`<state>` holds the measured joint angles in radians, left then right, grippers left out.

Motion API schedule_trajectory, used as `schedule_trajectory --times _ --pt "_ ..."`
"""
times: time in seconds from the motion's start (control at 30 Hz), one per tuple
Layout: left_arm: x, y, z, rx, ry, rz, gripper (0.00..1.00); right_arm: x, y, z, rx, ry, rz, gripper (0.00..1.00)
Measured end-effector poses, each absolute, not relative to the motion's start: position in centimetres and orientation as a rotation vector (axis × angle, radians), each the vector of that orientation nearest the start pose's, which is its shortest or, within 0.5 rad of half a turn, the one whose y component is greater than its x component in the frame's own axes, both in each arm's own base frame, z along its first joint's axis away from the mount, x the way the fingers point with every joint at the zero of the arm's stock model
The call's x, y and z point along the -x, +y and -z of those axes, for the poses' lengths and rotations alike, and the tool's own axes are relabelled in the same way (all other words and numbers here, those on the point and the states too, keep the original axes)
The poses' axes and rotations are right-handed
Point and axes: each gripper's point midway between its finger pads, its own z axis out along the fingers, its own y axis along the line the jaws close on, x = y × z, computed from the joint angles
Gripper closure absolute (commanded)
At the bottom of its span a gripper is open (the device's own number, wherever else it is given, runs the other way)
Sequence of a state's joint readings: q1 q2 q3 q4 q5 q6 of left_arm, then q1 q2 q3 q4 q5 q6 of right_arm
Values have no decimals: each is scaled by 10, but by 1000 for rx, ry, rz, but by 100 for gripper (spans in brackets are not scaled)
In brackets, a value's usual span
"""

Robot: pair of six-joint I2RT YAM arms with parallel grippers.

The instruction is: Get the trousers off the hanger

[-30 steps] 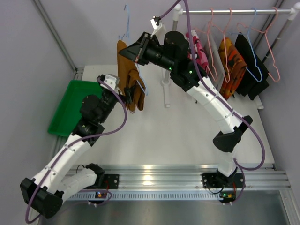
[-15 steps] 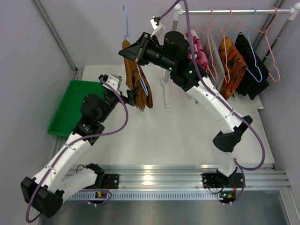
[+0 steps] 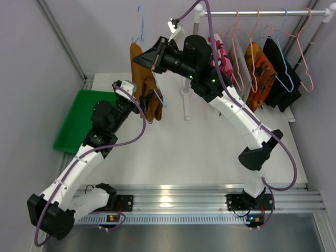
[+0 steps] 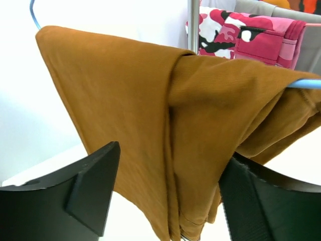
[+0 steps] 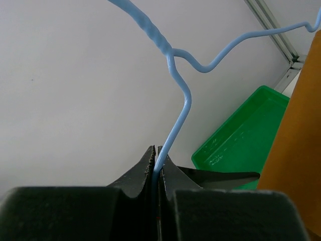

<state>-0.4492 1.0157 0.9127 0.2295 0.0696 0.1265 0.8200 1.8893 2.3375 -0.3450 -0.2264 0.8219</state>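
Note:
The mustard-brown trousers [image 3: 143,84] hang folded over a blue wire hanger [image 3: 140,26] held in the air left of the rack. My right gripper [image 3: 152,62] is shut on the hanger's wire below its twisted neck, which shows in the right wrist view [image 5: 175,100] between the closed fingertips of the right gripper [image 5: 156,150]. My left gripper [image 3: 140,103] is open at the trousers' lower part. In the left wrist view, the trousers [image 4: 150,115] hang between the spread fingers of the left gripper [image 4: 170,165]. The pink camouflage trousers [image 3: 223,63] hang on the rack.
A green tray [image 3: 79,118] lies at the table's left edge. The clothes rack's rail [image 3: 262,11] carries several wire hangers, an orange patterned garment [image 3: 258,68] and a black garment [image 3: 281,73]. The rack's upright post [image 3: 186,100] stands just right of the trousers.
The hanger with the mustard trousers swung right and edge-on, then back left. My left arm barely moved, keeping its open gripper at the trousers' lower part.

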Motion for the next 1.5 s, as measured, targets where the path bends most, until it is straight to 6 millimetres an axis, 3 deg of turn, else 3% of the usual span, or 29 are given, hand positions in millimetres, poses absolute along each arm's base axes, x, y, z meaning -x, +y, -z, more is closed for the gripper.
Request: schedule_trajectory --times 0.03,0.13,0.3,0.7,1.0,1.13,1.5 --pt "-342 -170 -364 -478 1370 316 13 -316 440 -521 212 1646 -1462 100" --pt "-335 -161 -368 -524 1355 329 7 -314 439 -522 224 1641 -1462 100" --pt "-321 -164 -369 -611 1333 357 8 -308 440 -522 249 1646 -1482 100" --pt "-331 -177 -351 -699 1369 417 4 -303 446 -506 299 1684 -1497 100" --pt "-339 -156 -359 -699 1357 413 6 -300 446 -506 336 1669 -1496 100" --pt "-337 -159 -358 -722 1353 437 1 -298 446 -506 351 1670 -1506 100" --pt "-325 -165 -367 -838 1335 496 1 -293 445 -505 365 1675 -1525 100"
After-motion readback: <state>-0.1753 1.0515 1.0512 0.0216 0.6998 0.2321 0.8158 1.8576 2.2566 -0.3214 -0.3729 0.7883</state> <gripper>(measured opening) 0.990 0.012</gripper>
